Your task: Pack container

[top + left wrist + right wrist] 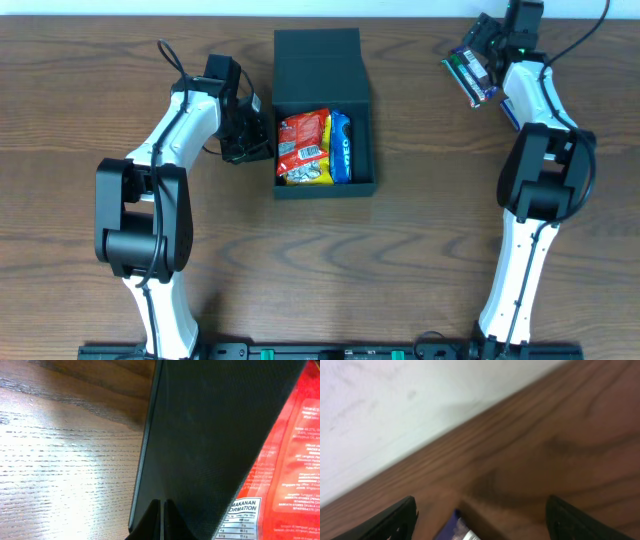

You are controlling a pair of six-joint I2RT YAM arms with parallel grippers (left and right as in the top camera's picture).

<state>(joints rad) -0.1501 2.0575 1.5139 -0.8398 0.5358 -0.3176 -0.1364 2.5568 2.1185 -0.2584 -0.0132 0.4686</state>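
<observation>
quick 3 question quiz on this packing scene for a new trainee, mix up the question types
1. True or false: the container has its lid shut.
2. What lies inside the container?
A) a red packet beside a blue packet
B) one green bottle
C) nothing
3. Fill in: the fingers of the right gripper stand ____ (open or shut).

Key: 1 false; 2 A; 3 open.
</observation>
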